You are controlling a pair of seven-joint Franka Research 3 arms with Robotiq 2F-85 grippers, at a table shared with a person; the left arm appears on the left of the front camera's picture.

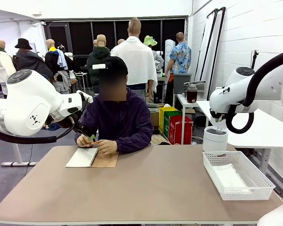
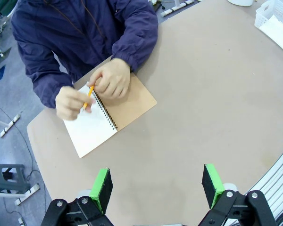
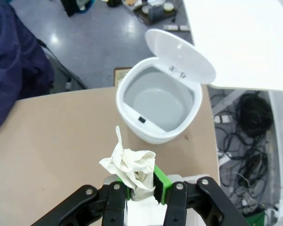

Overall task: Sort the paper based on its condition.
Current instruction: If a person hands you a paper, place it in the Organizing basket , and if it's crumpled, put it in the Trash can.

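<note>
The left gripper [image 2: 155,188] hangs above the table [image 2: 203,108] with its green pads [image 2: 102,188] spread wide and nothing between them. Below it the person's hands [image 2: 111,77] rest on an open notebook [image 2: 111,117]; one hand holds a yellow pencil [image 2: 89,94] over the white page, the brown cover lying flat beside it. In the front view the notebook [image 1: 92,157] sits at the table's far left, in front of the person. To the right, a white basket [image 1: 238,175] holds flat paper [image 1: 230,179]. Behind it stands a white bin [image 3: 160,103] with its lid up. The right gripper [image 3: 141,190] is closed on a crumpled paper [image 3: 131,167], just short of the bin's mouth.
</note>
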